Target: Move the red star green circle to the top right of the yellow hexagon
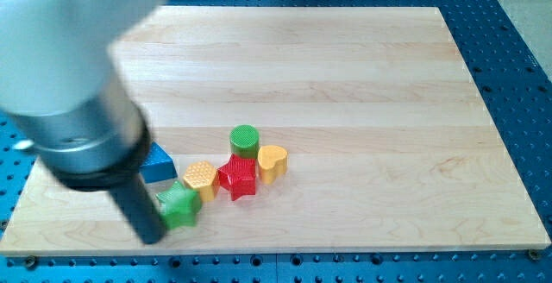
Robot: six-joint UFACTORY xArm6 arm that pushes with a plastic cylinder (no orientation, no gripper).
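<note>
While my tip [153, 234] touches green star [179, 205], ridged red star [237, 178] sits below green circle [244, 140]; no pincer fitted.

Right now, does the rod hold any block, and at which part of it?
Nothing is held. My tip only stands at the left side of the green star, near or touching it.

Light wooden board [345, 76] on a blue perforated base [517, 59]. All blocks cluster near the board's bottom edge, left of centre. Green circle [244, 140] sits top of the cluster, touching the red star [237, 178] below it. Yellow heart [272, 162] just right of the star. Yellow hexagon [199, 179] touches the star's left side. Green star [179, 205] lowest, nearest the bottom edge. Blue triangle [158, 164] leftmost, partly hidden.
</note>
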